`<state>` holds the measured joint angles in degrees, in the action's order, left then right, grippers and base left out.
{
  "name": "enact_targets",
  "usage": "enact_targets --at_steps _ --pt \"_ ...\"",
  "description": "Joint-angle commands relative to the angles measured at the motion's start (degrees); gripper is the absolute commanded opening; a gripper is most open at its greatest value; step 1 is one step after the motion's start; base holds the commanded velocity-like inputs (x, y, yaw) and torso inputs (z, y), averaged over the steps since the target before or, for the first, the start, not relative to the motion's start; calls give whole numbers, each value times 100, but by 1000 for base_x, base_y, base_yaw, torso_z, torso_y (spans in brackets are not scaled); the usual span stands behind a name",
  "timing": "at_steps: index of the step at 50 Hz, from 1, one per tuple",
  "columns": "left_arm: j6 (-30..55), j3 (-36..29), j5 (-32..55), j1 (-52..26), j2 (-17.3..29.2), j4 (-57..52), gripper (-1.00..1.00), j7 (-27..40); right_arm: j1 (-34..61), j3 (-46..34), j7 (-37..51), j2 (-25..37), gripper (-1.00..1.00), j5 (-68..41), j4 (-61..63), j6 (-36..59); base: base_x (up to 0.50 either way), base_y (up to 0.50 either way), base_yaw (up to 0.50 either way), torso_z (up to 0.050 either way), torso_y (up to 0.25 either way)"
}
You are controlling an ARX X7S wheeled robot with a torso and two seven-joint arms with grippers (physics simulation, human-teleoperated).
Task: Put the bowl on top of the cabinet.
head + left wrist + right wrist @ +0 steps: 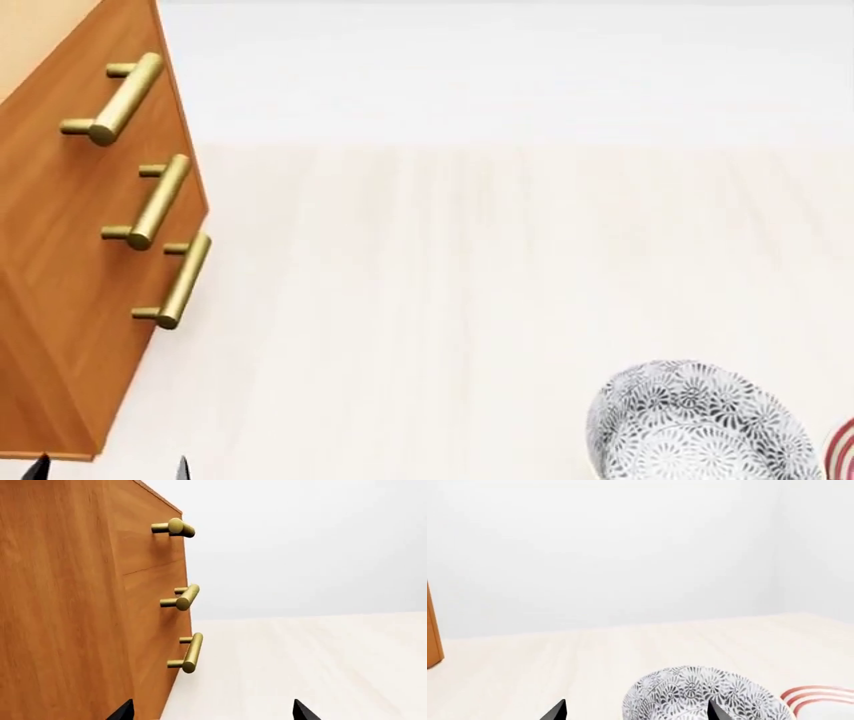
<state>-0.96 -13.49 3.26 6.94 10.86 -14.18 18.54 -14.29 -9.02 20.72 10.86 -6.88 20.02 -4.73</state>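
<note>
The right gripper's two black fingertips are standing apart around nothing, one overlapping the patterned bowl sitting on the pale wooden table, the red-ringed plate just beside it, the cabinet's edge well apart.

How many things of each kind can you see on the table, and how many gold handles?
Deep round ceramic bowl, white with grey-black flower pattern: 1
Flat white plate with red rings, only partly in view: 1
Orange-brown wooden cabinet: 1
Brass bar handles on the cabinet front: 3
Total: 6
</note>
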Motion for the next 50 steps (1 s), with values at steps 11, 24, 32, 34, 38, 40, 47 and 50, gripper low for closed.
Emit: enact_targets --at_steps 11,24,32,34,38,40,47,50 --pt "-207 -15 14 -40 21 188 100 155 32 -94 63 64 100 -6 -53 -60 0 0 0 50 0" --pt "-228 -47 81 -42 57 188 100 180 -9 -121 117 107 100 -18 -26 -119 0 0 0 50 0" --pt "-269 -100 51 80 38 -93 100 262 -181 -119 196 137 100 26 107 -252 0 0 0 27 0" --pt "-324 -197 -11 108 75 -133 100 206 -223 -118 205 148 100 36 127 -316 0 0 0 0 0" --pt "-189 -369 -373 148 112 -293 100 283 -306 -110 246 161 100 58 178 -402 0 0 0 0 0" --pt "-127 -412 -600 195 80 -390 100 424 -384 -104 268 169 100 77 222 -496 0 0 0 0 0" --pt "-290 -441 -722 294 79 -510 100 570 -734 -91 336 210 100 207 360 -969 0 0 0 0 0" --pt "-362 -503 -546 295 162 -554 100 397 -814 -85 353 227 100 225 381 -1098 0 0 0 0 0"
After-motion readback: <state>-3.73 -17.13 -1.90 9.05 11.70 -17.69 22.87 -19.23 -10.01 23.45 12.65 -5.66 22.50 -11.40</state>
